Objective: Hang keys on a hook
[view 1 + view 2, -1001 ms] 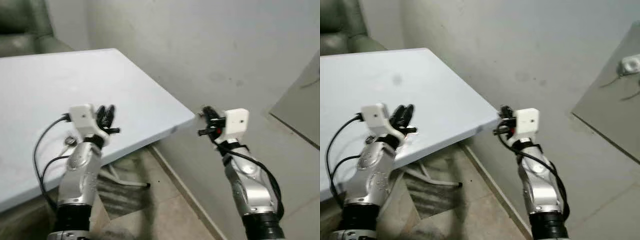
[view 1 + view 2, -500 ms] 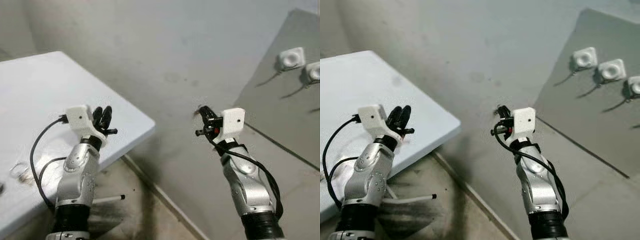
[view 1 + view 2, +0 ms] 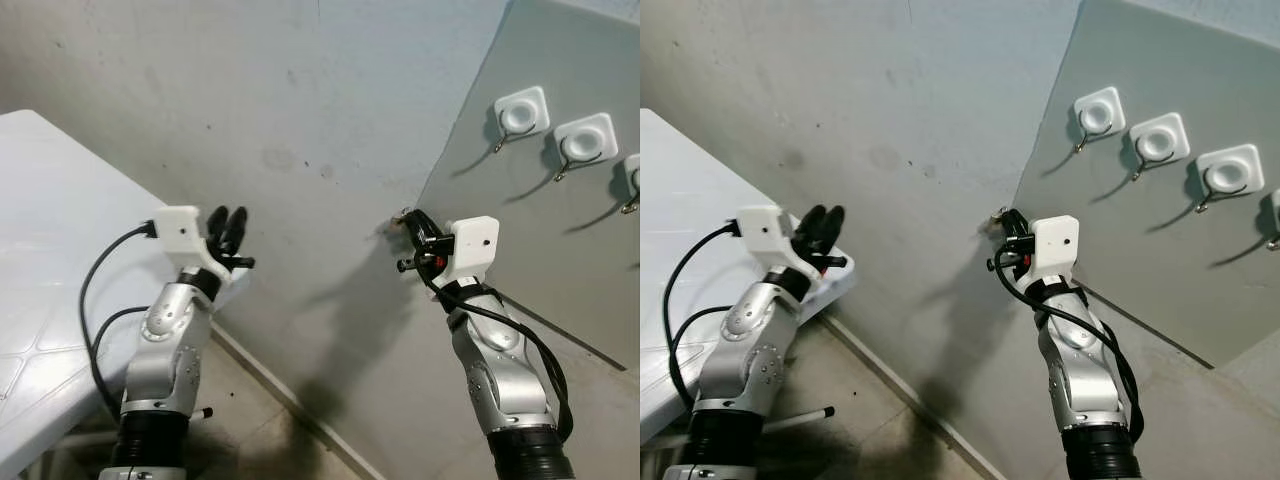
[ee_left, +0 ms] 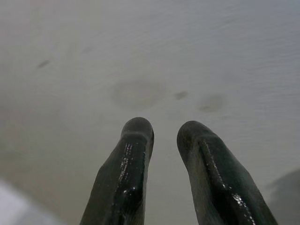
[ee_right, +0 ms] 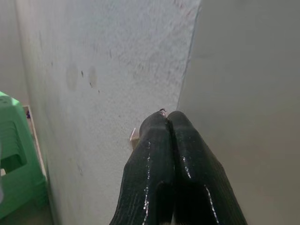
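A row of white square hooks (image 3: 1158, 140) with metal prongs is fixed to a grey board (image 3: 1160, 260) on the right. My right gripper (image 3: 408, 218) is raised in front of the board's left edge, below and left of the nearest hook (image 3: 522, 110). Its fingers (image 5: 159, 140) are pressed shut, and a small metal bit of the keys (image 5: 161, 111) pokes out at their tips. My left gripper (image 3: 228, 214) is held up facing the bare wall. A narrow gap shows between its fingers (image 4: 133, 140), with nothing in it.
A white table (image 3: 40, 250) runs along the left, its corner just behind my left arm. The stained grey wall (image 3: 300, 120) stands straight ahead. A green plastic stool (image 5: 14, 159) appears in the right wrist view. Bare floor (image 3: 870, 430) lies below.
The camera has swung to the right: the table has slid off to the left and the board with the hooks has come into view. Both arms keep the same raised pose.
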Tool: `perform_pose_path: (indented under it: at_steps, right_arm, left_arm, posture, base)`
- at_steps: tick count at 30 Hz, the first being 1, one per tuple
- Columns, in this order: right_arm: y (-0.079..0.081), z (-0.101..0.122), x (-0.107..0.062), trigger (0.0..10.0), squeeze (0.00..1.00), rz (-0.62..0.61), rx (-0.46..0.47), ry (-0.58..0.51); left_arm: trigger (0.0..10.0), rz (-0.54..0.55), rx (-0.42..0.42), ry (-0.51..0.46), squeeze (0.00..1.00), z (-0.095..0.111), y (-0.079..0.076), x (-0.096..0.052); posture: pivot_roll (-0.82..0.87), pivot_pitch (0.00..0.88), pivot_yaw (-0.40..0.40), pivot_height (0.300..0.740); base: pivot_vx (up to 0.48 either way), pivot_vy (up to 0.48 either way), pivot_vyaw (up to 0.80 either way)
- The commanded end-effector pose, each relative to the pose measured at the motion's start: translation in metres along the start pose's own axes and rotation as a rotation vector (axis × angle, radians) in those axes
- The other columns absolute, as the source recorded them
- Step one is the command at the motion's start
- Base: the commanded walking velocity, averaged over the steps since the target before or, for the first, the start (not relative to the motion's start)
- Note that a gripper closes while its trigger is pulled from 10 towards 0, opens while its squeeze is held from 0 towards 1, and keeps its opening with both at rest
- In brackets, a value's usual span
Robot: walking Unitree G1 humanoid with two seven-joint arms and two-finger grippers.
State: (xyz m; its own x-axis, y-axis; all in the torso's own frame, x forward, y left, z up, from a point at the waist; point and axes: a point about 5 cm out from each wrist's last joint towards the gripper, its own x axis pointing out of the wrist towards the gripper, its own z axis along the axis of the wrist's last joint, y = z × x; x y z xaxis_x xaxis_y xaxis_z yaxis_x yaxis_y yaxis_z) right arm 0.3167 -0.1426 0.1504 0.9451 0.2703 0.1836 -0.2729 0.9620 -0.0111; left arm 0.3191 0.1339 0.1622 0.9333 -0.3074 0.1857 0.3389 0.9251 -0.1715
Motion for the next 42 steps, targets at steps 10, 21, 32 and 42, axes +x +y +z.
perform_pose_path:
  at_steps: [10,21,32,42]
  right_arm:
    - [-0.005,0.012,-0.004,10.0,0.0,0.039,0.013,-0.072]
    - [-0.004,0.03,-0.022,10.0,0.0,0.109,0.066,-0.209]
    - [0.006,0.047,-0.038,10.0,0.0,0.048,0.12,-0.287]
    - [0.022,0.068,-0.043,10.0,0.0,0.002,0.185,-0.352]
  left_arm:
    - [10.0,-0.25,0.072,-0.019,0.0,0.009,-0.041,-0.001]
    - [10.0,-0.311,0.066,-0.032,0.0,0.014,-0.054,-0.004]
    - [10.0,-0.432,0.085,-0.072,0.0,0.033,-0.07,-0.003]
    - [10.0,-0.546,0.107,-0.086,0.0,0.049,-0.082,-0.004]
  posture:
    - [-0.02,0.0,-0.106,0.74]
    - [-0.03,0.007,-0.11,0.74]
    - [-0.04,0.005,-0.093,0.74]
    - [-0.06,0.014,-0.068,0.74]
  base:
    - [0.0,0.0,0.0]
    - [0.0,0.0,0.0]
    - [0.0,0.0,0.0]
    - [0.0,0.0,0.0]
